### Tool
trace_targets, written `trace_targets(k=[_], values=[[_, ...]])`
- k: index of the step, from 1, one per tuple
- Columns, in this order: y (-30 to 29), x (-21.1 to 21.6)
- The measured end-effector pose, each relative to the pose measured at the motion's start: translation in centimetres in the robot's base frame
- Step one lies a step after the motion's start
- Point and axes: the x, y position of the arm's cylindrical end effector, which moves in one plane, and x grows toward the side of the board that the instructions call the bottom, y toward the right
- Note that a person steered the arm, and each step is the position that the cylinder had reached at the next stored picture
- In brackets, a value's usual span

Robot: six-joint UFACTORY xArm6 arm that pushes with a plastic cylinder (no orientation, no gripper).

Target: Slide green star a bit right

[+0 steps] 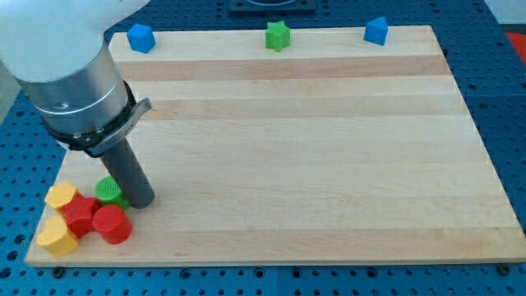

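Note:
The green star [278,35] sits at the view's top edge of the wooden board [312,148], near the middle. My tip [140,200] rests on the board at the view's lower left, far from the star. It stands just right of a green cylinder [106,191] and at the view's upper right of a red cylinder [111,224].
A blue block [140,38] lies at the top left and another blue block [376,30] at the top right. At the lower left a cluster holds a red star [80,214], a yellow block [60,196] and a yellow block [57,237].

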Motion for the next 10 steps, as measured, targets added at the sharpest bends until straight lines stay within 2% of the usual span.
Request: trace_targets(k=[1, 5, 6, 10], values=[[2.6, -2.0], [3.7, -30.7], [3.5, -35.4], [5.8, -35.3]])
